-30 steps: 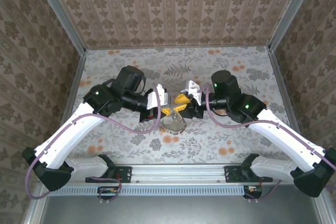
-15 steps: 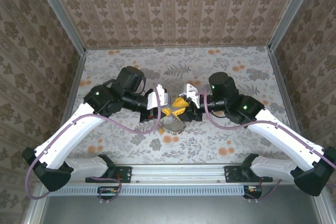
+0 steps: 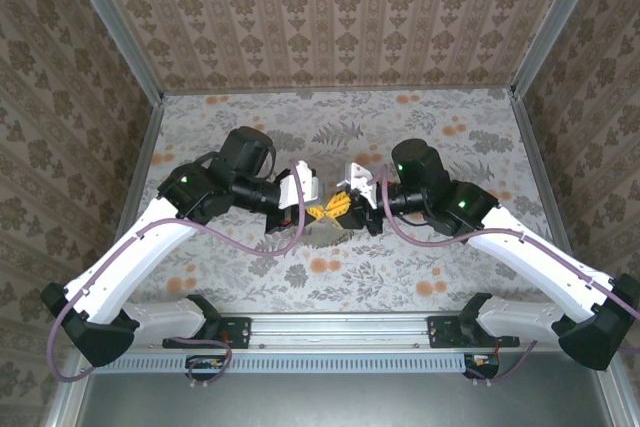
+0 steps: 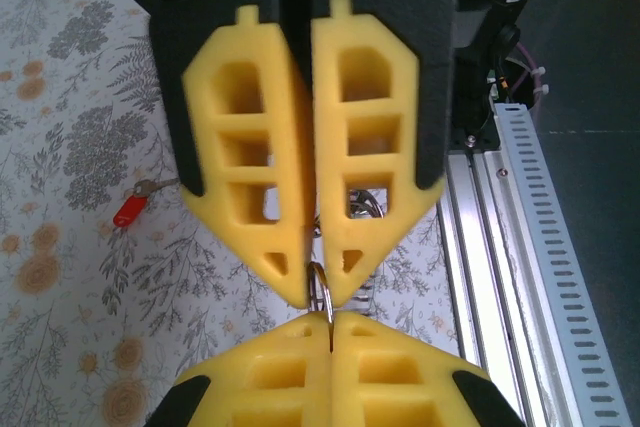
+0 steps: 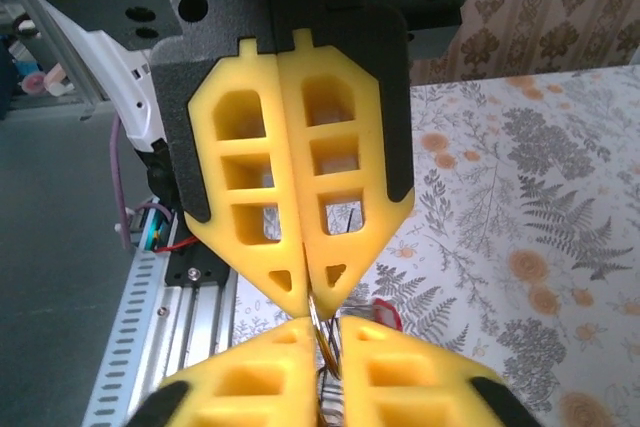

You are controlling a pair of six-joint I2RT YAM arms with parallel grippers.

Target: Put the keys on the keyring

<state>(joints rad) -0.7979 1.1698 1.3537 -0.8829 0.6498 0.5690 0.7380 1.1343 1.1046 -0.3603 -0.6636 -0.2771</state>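
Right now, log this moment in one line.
left fingers: shut on keyring | right fingers: shut on keyring | one key: lying on table

floral-patterned table [image 3: 430, 137], brown damask walls [image 3: 330, 17] around it, slotted metal rail [image 3: 340, 332] at its near edge.

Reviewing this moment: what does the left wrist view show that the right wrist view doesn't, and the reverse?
Left wrist, not right wrist: a key in full, red head and silvery shaft, lying flat on the table, untouched.

Right wrist, not left wrist: a red patch half hidden behind the right gripper, possibly a key.

Both: the left gripper and the right gripper shut, tip to tip, pinching the keyring between them, above the floral table beside the rail.
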